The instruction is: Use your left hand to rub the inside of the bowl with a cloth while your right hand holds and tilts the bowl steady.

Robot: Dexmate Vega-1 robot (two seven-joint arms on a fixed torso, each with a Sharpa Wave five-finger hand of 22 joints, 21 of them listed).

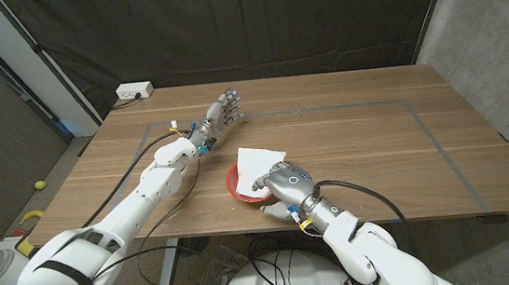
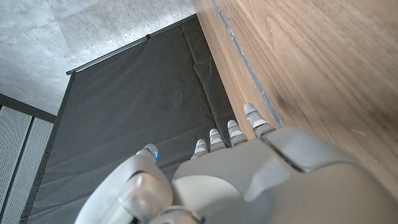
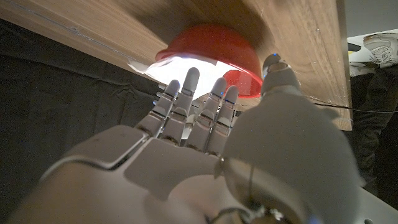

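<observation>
Before me lies a brown wooden table (image 1: 357, 142) with thin grey tape lines (image 1: 426, 126) marking a rectangle on its top. At its far left corner I see a white power strip (image 1: 134, 92). A black curtain (image 1: 243, 22) hangs behind, and a grey concrete wall (image 1: 497, 35) stands to my right. On the floor to my left rests a small yellow ball (image 1: 41, 184).

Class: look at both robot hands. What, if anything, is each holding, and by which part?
Left hand holds nothing, fingers spread. Right hand sits over the red bowl at its near rim; whether it grips cannot be told.
</observation>
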